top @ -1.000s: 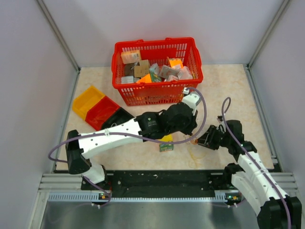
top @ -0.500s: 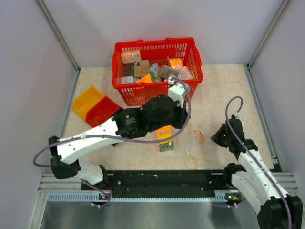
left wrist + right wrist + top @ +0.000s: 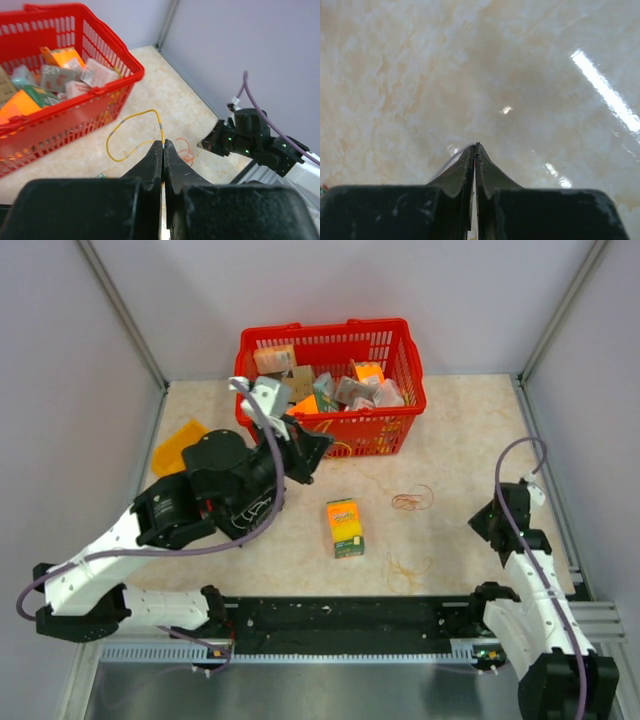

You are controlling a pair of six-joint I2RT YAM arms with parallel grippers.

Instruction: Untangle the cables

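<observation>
My left gripper [image 3: 316,447] [image 3: 163,142] is shut on a thin yellow cable [image 3: 131,120], which loops up from its tips in front of the red basket. An orange cable [image 3: 412,502] [image 3: 186,149] lies curled on the table right of the yellow-green box [image 3: 345,527]. A pale tan cable [image 3: 406,565] lies loose nearer the front edge. My right gripper [image 3: 482,523] [image 3: 476,145] is shut close above bare table at the right, apart from the orange cable; I see nothing held in it. It also shows in the left wrist view [image 3: 206,144].
A red basket [image 3: 400,335] [image 3: 120,60] full of small packets stands at the back centre. An orange bin [image 3: 178,447] lies at the left, partly behind my left arm. Walls close in both sides and the back.
My left arm has swung back to the left and lifted, drawing the yellow cable out of the bundle. My right arm has pulled back to the right. The orange cable has shifted farther from the front.
</observation>
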